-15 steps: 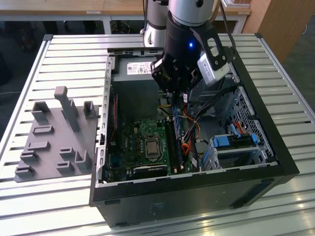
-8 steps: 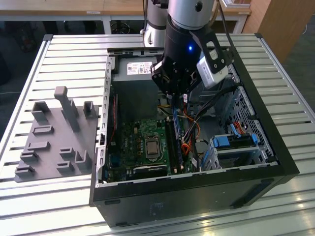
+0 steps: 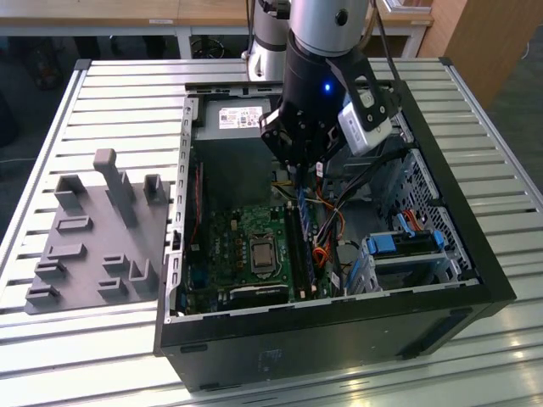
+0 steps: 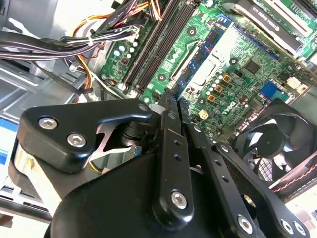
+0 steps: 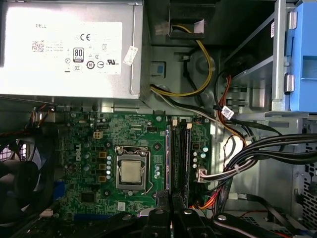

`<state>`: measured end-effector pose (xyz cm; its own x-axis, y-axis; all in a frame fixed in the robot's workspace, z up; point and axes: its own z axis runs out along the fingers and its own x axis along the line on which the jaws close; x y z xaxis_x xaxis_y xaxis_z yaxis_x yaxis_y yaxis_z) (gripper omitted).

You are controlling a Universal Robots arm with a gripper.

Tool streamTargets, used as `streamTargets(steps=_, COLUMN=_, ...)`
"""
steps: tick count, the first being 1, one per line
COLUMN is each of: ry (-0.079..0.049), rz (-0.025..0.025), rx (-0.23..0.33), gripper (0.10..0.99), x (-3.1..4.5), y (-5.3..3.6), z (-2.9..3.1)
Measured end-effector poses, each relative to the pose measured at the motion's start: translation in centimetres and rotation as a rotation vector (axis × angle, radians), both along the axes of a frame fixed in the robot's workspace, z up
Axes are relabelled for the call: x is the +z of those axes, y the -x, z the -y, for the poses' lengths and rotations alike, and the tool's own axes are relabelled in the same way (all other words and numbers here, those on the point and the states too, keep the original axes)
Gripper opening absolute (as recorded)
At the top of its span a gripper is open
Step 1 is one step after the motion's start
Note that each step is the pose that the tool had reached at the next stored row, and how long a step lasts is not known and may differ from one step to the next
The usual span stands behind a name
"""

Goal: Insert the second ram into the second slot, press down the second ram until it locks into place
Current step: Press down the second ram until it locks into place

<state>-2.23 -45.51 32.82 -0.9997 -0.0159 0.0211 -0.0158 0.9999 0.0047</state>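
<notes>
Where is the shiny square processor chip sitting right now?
In the exterior view, the processor sits on the green motherboard inside the open case, just to the exterior view's left of the memory slots.

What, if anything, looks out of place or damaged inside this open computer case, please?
The processor sits bare on the motherboard, with no cooler over it, which is unusual. Otherwise nothing looks spilled or broken; the second ram, gripped in the fingers, runs parallel to the slots.
</notes>
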Motion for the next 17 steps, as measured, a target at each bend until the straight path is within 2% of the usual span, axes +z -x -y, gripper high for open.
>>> streamTargets(steps=7, ry=0.0, rz=-0.0044, rx=0.0, gripper=0.137, x=-0.29, y=0.0, z=0.0)
streamTargets(steps=12, ry=0.0, rz=-0.0149, rx=0.0, gripper=0.137, x=-0.59, y=0.01, z=0.0)
streamTargets(steps=17, ry=0.0, rz=-0.0173, rx=0.0, gripper=0.137, x=-0.87, y=0.0, z=0.0)
